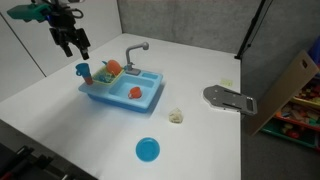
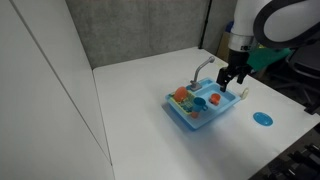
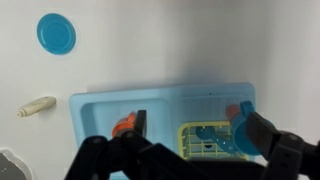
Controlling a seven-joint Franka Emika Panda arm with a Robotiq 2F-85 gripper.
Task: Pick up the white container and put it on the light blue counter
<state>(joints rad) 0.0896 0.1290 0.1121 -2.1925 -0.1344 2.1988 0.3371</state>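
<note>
No text, label, brand, number or sign can be read in any view

The container (image 1: 176, 116) lies on the table (image 1: 60, 125) between counter (image 1: 152, 90) and plate (image 1: 228, 98) (disc (image 1: 147, 150) nearby).
</note>
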